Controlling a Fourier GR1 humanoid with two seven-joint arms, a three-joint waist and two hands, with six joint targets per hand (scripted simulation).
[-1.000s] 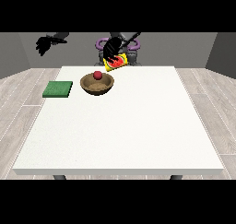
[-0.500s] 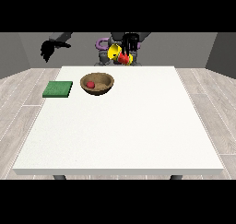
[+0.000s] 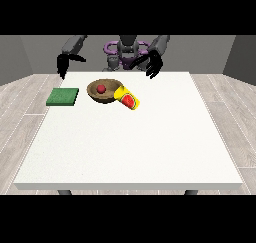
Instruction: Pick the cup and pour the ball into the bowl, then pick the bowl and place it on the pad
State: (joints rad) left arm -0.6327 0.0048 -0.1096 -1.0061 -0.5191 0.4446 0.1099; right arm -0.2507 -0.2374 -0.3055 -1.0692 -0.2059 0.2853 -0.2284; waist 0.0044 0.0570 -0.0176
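Now red ball [image 3: 101, 89] inside bowl [image 3: 94, 93], yellow cup [image 3: 127, 98] toppled beside it

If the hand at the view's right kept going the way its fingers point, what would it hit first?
Its fingers hang downward, so the hand would probably meet the bare table near the far edge first; depth is unclear.

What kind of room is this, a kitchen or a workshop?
Probably a bare test room for a robot, not a kitchen: a large white table on a wood-plank floor with plain grey walls, holding only a bowl, cup and green pad.
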